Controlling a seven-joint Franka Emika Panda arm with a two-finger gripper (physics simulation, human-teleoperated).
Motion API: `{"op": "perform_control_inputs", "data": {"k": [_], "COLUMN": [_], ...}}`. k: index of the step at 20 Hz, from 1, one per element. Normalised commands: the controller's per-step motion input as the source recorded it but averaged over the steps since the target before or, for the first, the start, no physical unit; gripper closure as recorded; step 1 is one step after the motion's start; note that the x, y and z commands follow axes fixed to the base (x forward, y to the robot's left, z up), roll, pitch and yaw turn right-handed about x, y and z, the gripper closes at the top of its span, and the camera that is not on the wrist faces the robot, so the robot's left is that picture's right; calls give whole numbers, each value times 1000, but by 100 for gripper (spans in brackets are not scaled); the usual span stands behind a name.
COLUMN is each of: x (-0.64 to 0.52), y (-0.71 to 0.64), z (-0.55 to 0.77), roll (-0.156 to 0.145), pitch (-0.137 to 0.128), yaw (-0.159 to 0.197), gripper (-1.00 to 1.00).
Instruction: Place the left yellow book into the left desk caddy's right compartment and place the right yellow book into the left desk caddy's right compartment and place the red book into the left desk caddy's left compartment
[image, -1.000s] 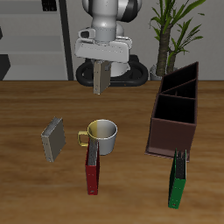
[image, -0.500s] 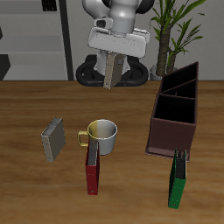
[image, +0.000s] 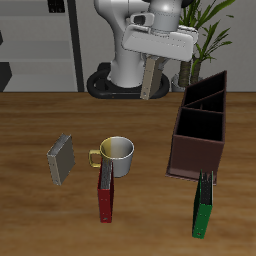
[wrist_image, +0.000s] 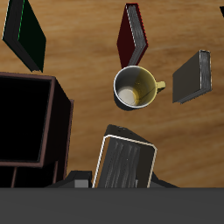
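Gripping one grey book (image: 148, 77) aloft left of the desk caddy (image: 199, 138) in the exterior view, the pincer (image: 151, 66) was plainly visible. One more grey book (image: 61, 159) was counted on the bench (image: 30, 215).

Exterior: high, frontal. Wrist: looks down. Both show mug (image: 117, 153).

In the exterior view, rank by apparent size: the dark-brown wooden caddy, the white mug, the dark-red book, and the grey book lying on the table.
1. Dark-brown wooden caddy, clearly largest.
2. Dark-red book and white mug: the book is longer but thin, the mug bulkier; too close to rank.
3. Grey book lying on the table, smallest.
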Motion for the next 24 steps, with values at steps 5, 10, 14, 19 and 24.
{"op": "perform_control_inputs", "data": {"k": [5, 10, 14, 19, 24], "x": [375, 253, 250, 200, 249], "y": [474, 454, 564, 405, 348], "z": [213, 140, 228, 105, -20], "roll": [17, 14, 50, 14, 5], "pitch": [-7, 6, 18, 5, 23], "yaw": [12, -5, -5, 14, 9], "gripper": [100, 100, 100, 100, 100]}}
